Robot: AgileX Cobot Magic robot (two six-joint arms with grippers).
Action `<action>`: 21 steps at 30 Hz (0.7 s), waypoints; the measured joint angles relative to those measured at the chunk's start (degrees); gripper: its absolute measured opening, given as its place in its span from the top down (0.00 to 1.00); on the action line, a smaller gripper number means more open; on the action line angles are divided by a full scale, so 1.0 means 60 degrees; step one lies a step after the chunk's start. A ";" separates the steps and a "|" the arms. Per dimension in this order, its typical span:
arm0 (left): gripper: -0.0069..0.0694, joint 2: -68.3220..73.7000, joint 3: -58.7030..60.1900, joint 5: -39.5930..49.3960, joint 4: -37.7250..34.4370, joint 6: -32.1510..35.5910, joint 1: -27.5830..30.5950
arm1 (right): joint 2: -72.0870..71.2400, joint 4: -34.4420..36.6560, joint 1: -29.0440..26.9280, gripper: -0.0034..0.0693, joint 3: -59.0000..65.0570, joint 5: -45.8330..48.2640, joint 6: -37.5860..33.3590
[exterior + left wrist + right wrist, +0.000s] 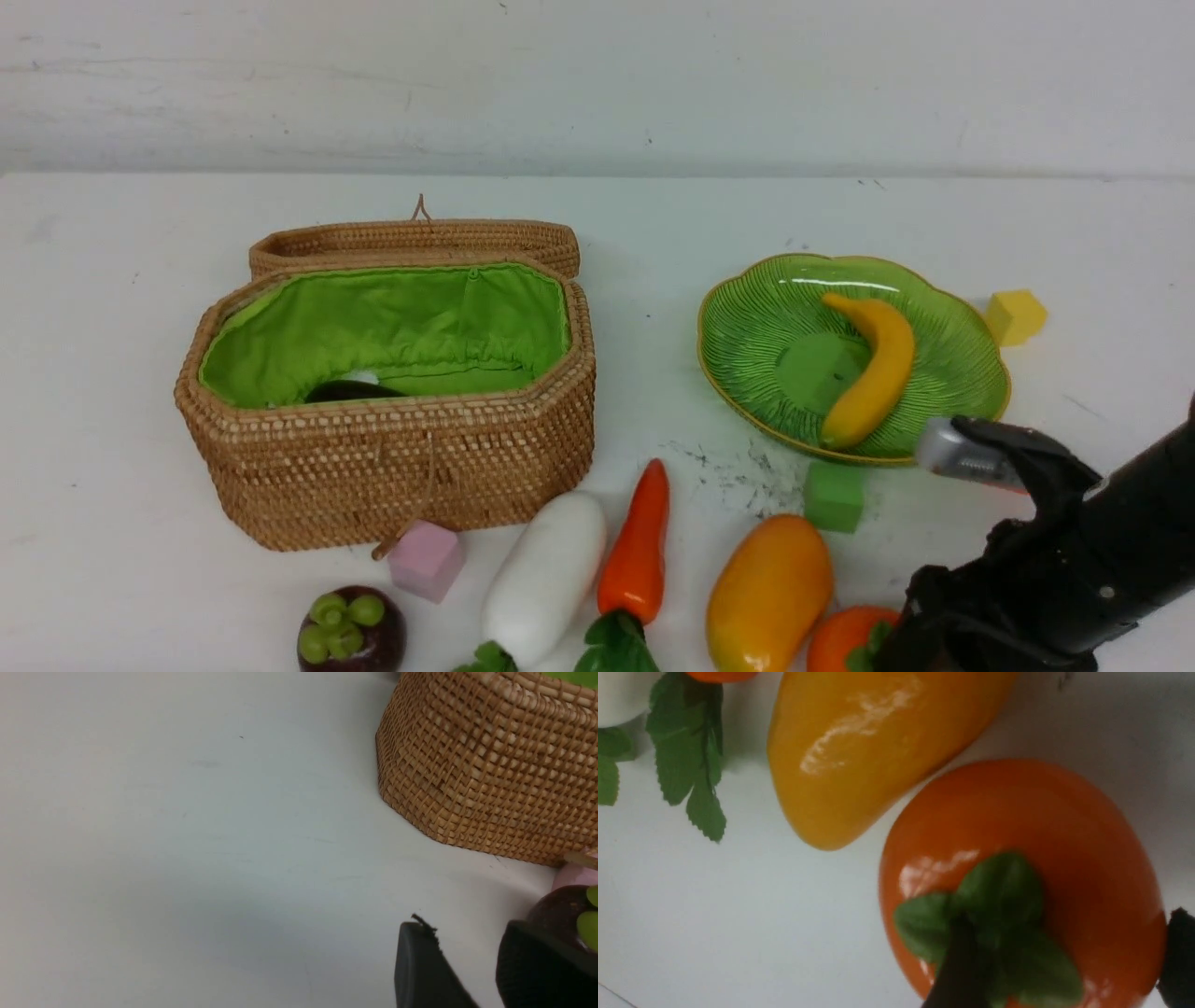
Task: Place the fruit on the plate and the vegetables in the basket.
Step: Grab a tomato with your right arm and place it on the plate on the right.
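The green plate (747,327) holds the yellow banana (873,369). A dark eggplant (350,390) lies in the open wicker basket (392,467). Along the front edge lie a mangosteen (350,630), a white radish (546,579), a carrot (639,546), a mango (770,593) and a persimmon (845,639). My right gripper (1064,970) is closed on the persimmon (1017,826): one finger crosses its green calyx, the other stands at its side. Beside it lies the mango (859,751). My left gripper (472,970) is open over bare table, with the mangosteen (556,910) just beyond one finger and the basket (486,770) ahead.
A pink cube (427,558) leans at the basket's front. A green cube (834,497) sits below the plate and a yellow cube (1016,315) at its far right. The basket lid (415,243) lies back behind it. My right arm (1046,569) fills the lower right corner.
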 joint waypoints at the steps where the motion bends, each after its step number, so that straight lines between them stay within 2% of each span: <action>1: 0.60 0.0000 0.0000 0.0000 0.0000 0.0000 0.0000 | 0.0155 0.0162 0.0000 0.21 0.0000 0.0010 -0.0022; 21: 0.60 0.0000 0.0000 0.0000 0.0000 0.0000 0.0000 | 0.0474 0.0700 -0.0014 0.24 -0.0050 0.0010 -0.0052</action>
